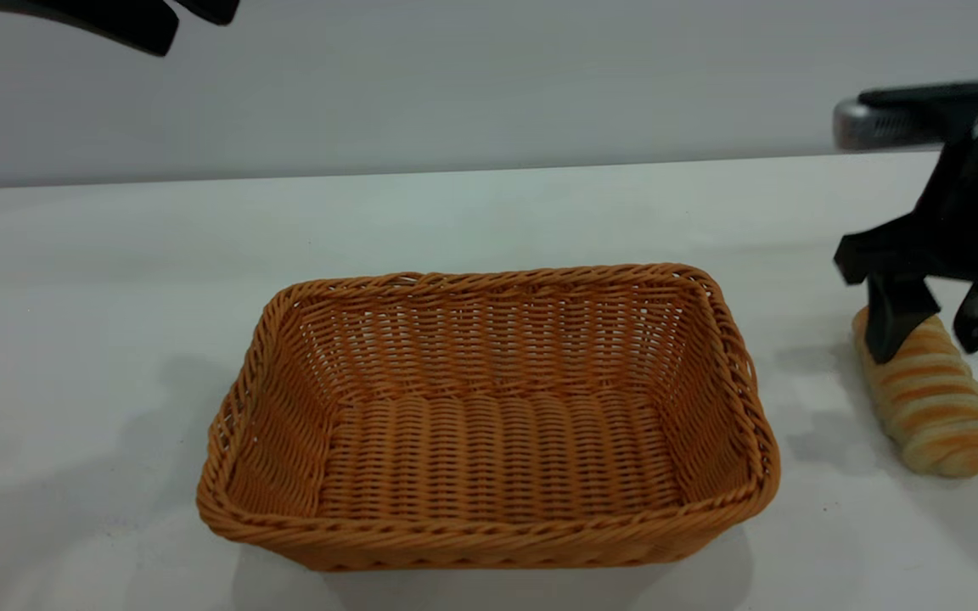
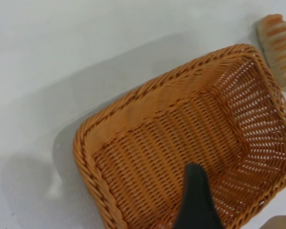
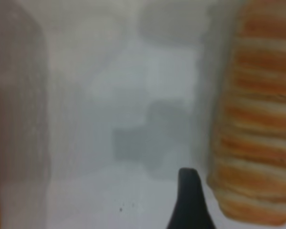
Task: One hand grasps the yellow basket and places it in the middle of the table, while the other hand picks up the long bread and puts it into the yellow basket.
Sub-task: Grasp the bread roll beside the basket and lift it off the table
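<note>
The yellow basket (image 1: 489,424) stands empty in the middle of the table (image 1: 98,280); it also shows in the left wrist view (image 2: 181,143). The long bread (image 1: 930,399) lies on the table to the right of the basket, a short gap away, and shows in the right wrist view (image 3: 257,119). My right gripper (image 1: 935,335) is open and low over the bread's far end, one finger on each side; one of its fingers (image 3: 188,205) stands beside the loaf. My left gripper (image 1: 158,21) is open, empty and raised high above the table's far left; one of its fingers (image 2: 195,200) shows over the basket.
A silver-grey box (image 1: 879,126) sits on the right arm at the far right. The bread also shows at the edge of the left wrist view (image 2: 279,45). Bare white tabletop lies left of and behind the basket.
</note>
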